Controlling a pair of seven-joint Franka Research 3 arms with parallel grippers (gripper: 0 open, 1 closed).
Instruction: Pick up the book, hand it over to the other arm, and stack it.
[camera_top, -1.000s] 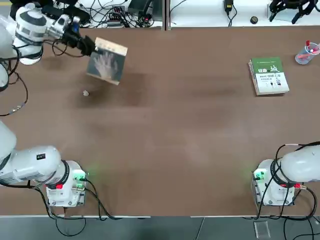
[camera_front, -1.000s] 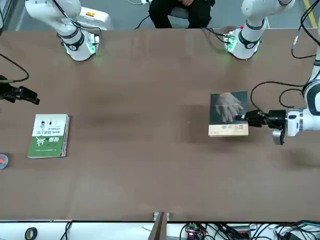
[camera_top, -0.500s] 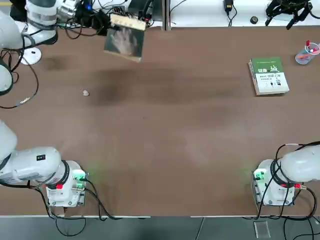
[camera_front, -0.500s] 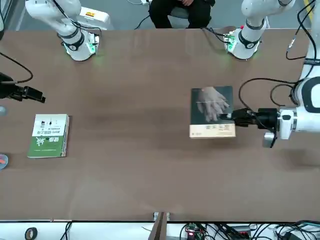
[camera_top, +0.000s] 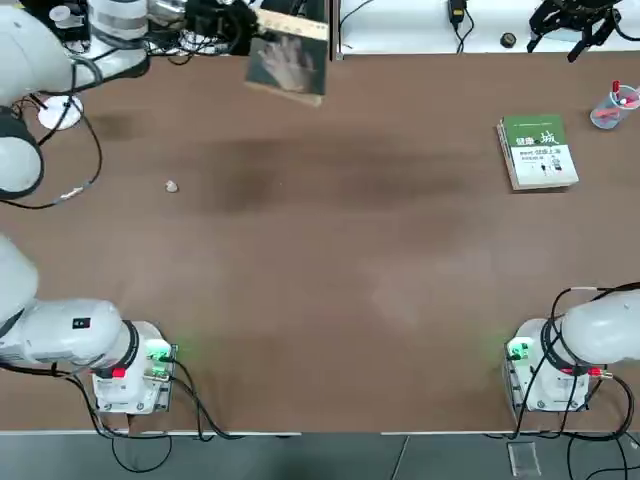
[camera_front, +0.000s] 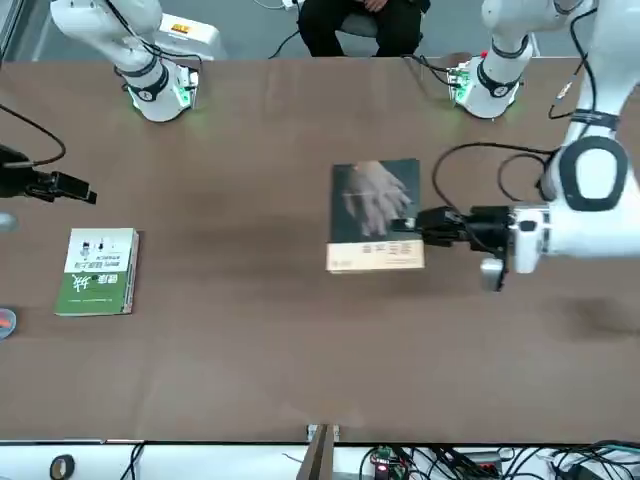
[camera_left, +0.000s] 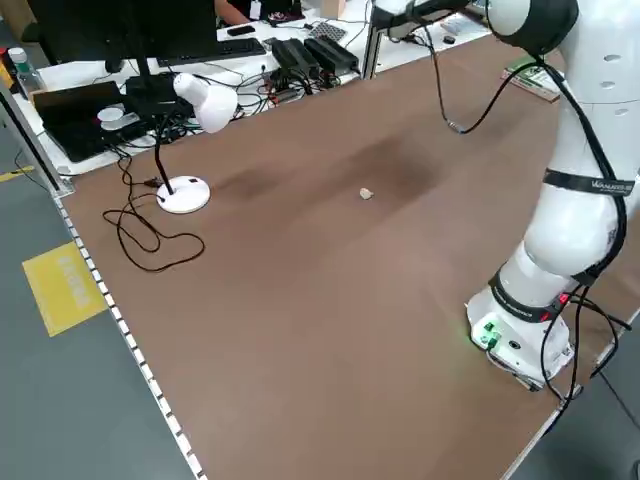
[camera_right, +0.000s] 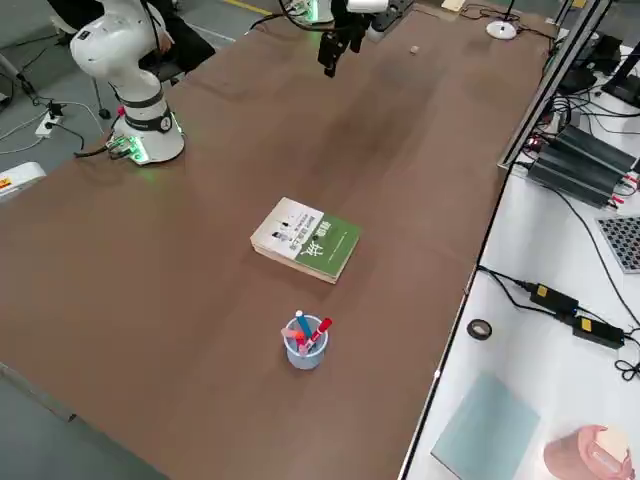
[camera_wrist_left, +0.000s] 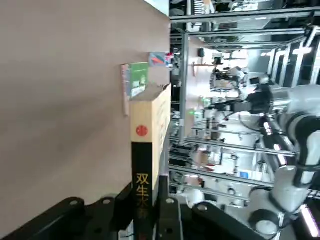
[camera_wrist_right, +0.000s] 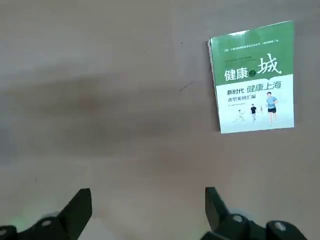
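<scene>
- Front view: I see my left claw (camera_front: 418, 224) clenched on the book (camera_front: 375, 216), held above the bench (camera_front: 250, 330).
- My right claw (camera_wrist_right: 145, 210) hangs released over the green-and-white book (camera_wrist_right: 252, 76).

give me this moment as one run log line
phase: carry to handover | left gripper: shut on book, held above table | right gripper: open, over green-and-white book | stack: not done

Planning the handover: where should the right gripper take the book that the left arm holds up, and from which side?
Probably the free edge of the book, opposite the left gripper clamped at its spine, coming in from the robot's right. The thin cover faces roughly upward, so the open right gripper would want one finger above and one below.
</scene>
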